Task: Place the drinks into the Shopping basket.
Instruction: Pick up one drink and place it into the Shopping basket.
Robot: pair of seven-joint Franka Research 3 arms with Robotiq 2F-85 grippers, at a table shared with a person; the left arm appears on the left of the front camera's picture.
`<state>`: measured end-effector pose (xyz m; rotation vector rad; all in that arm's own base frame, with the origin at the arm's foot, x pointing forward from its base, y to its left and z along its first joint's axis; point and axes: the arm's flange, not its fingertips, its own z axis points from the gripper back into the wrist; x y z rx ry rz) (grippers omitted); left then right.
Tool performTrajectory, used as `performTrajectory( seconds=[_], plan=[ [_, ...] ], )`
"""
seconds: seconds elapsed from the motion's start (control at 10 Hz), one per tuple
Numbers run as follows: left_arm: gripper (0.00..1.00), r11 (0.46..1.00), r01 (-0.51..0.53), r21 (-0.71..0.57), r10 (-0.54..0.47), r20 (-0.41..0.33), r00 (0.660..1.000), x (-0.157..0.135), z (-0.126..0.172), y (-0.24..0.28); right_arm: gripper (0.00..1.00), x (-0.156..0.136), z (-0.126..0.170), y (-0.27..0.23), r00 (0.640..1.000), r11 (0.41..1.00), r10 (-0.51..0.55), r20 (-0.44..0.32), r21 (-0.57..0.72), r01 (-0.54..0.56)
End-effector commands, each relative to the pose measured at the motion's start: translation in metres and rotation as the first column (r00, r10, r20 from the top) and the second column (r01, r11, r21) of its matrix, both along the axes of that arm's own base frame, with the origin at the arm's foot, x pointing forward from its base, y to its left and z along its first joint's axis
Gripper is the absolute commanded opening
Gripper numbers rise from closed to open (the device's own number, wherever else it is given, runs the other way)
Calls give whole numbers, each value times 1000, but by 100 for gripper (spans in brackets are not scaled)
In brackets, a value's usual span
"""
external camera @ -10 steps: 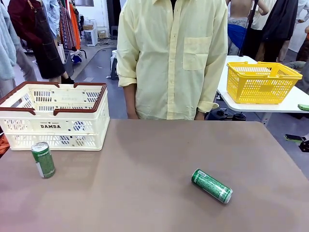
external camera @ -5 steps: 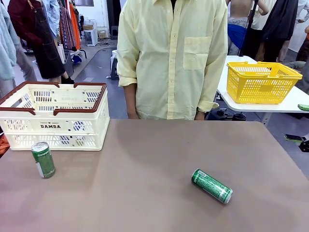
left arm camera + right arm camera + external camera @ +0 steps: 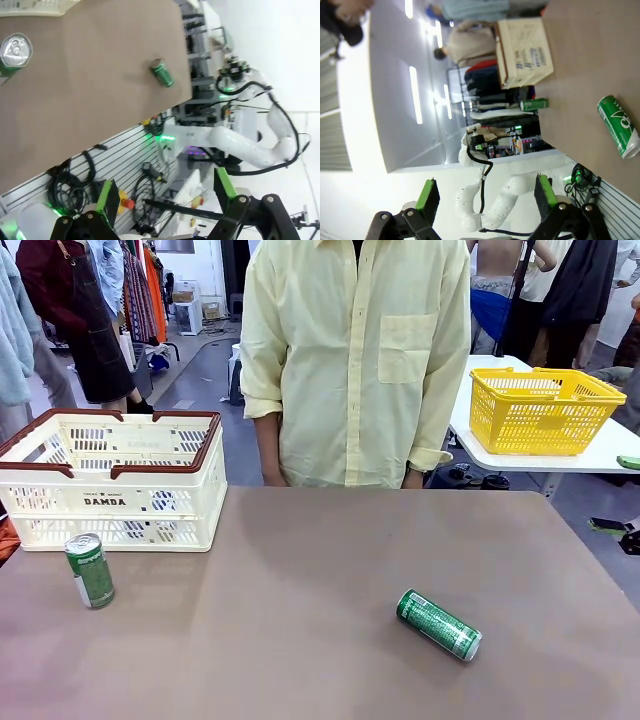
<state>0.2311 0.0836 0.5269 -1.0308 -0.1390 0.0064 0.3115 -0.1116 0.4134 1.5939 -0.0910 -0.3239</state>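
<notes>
One green can (image 3: 89, 570) stands upright on the brown table just in front of the Shopping basket (image 3: 110, 480), a cream slotted crate with dark red rim at the table's far left. A second green can (image 3: 439, 624) lies on its side right of centre. In the left wrist view my left gripper (image 3: 165, 195) is open, off the table's edge, with the upright can (image 3: 15, 50) and the lying can (image 3: 162, 73) far off. My right gripper (image 3: 485, 192) is open too, away from the lying can (image 3: 618, 126), the upright can (image 3: 534, 104) and the basket (image 3: 525, 52).
A person in a pale yellow shirt (image 3: 355, 360) stands at the table's far edge, hands down behind it. A yellow mesh basket (image 3: 540, 408) sits on a white side table at the back right. Other people stand at the back left.
</notes>
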Motion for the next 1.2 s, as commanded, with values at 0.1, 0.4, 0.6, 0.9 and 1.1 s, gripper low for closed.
performTrajectory(
  seconds=[0.1, 0.4, 0.6, 0.9, 1.1],
  plan=[
    [100, 845, 44, 534, -49, -6, 999, -8, 17, -49, 100, 1, 5, 0, 1000, 1000, -4, 1, 18, 4],
    [100, 605, 90, 791, -230, 66, 971, 4, 15, -102, 100, 1, 5, 0, 1000, 1000, -4, 1, 18, 4],
    [100, 449, -1, 893, -195, 100, 976, 27, 3, -126, 100, 1, 5, 0, 1000, 1000, -4, 1, 18, 4],
    [100, 501, 54, 863, -259, 90, 962, 10, 26, -130, 100, 1, 5, 0, 1000, 1000, -4, 1, 18, 4],
    [100, 478, 49, 877, -253, 84, 964, 26, 19, -136, 100, 1, 5, 0, 1000, 1000, -4, 1, 18, 4]
  ],
)
